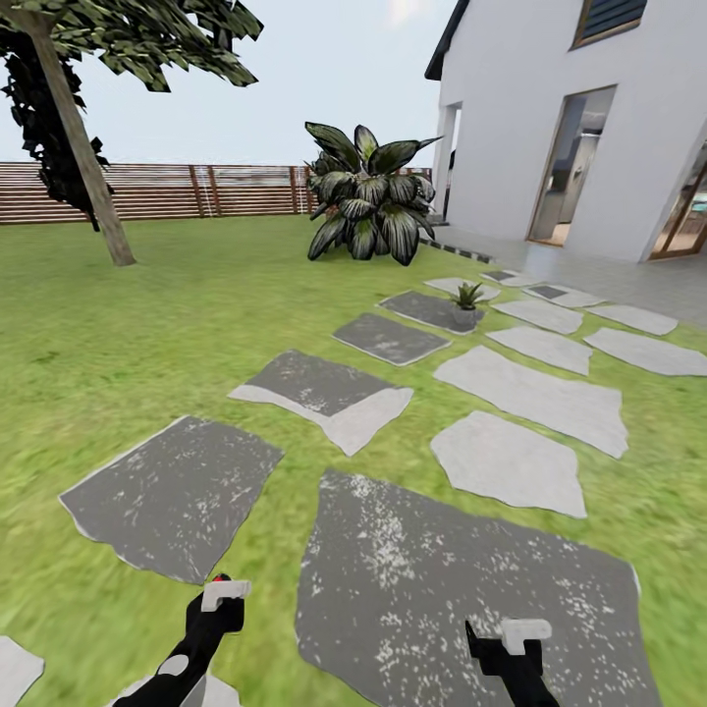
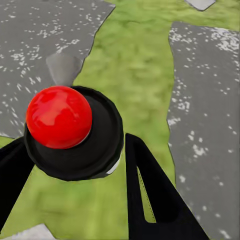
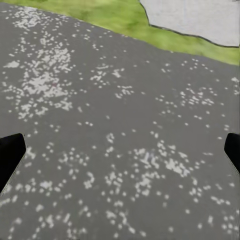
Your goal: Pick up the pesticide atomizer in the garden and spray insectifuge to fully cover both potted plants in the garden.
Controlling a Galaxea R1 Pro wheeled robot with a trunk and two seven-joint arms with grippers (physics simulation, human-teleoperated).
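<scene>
**Operator:** Nearest item first: left end effector [image 2: 75,165], clenched on the spray bottle [image 2: 72,132]. From the wrist camera I look down on its red top and round black body sitting between the two black fingers [image 2: 155,200]. In the head view the same bottle [image 1: 218,604] shows at the lower left, upright, red tip peeking behind the pale bracket.

**Checker:** And the other arm?

**Operator:** Right end effector [image 1: 503,643], released and empty: its finger tips sit wide at the edges of the wrist picture, with speckled dark stone [image 3: 120,140] between them.

**Checker:** Where does the target lie?

**Operator:** One potted plant [image 1: 466,302], a small green rosette, stands well ahead and to the right, on a dark stepping stone [image 1: 427,309]. The bottle's long axis is vertical, so I judge the nozzle must be brought round toward it after I drive closer. The right arm is on the nearer side, but the left one carries the bottle.

**Checker:** Counts?

**Operator:** Spray bottles, one. Potted plants seen, one. Big striped-leaf bush [image 1: 371,196], one. Tree [image 1: 83,147], one. Fence [image 1: 196,190], one. House [image 1: 589,128], one.
</scene>
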